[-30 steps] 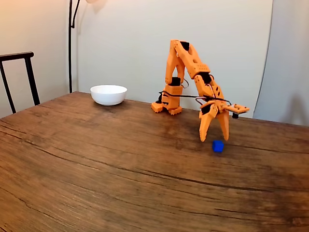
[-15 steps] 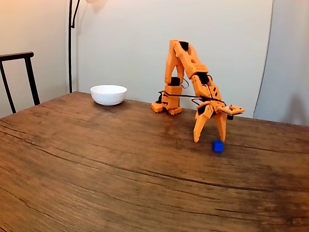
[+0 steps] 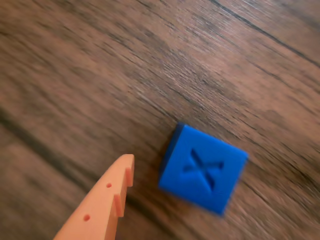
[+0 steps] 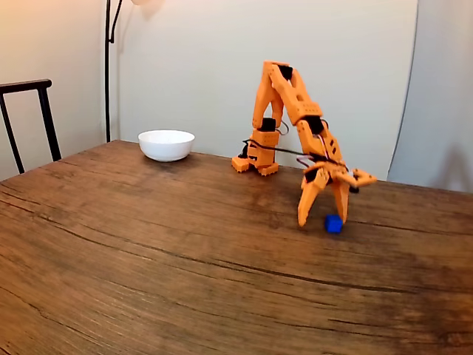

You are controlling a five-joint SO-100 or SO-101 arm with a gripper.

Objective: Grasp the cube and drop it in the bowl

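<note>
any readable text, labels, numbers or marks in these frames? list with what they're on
"X": an embossed cross mark, slightly blurred, on the top face of the cube, seen in the wrist view.
No words, brands or numbers are readable on the bowl, the arm or the table.

The fixed view looks level across the brown wooden table (image 4: 148, 251) toward the wall. The wrist view looks steeply down, close. Both share the small blue cube (image 3: 202, 167) (image 4: 334, 223).

orange arm (image 4: 295, 103): base at rear, upper links raised, forearm folded forward and down. gripper (image 4: 323, 220): pointed downward, fingers spread apart, tips apparently just above the surface. wrist view: one tapered fingertip (image 3: 107, 200), slightly blurred.
</note>
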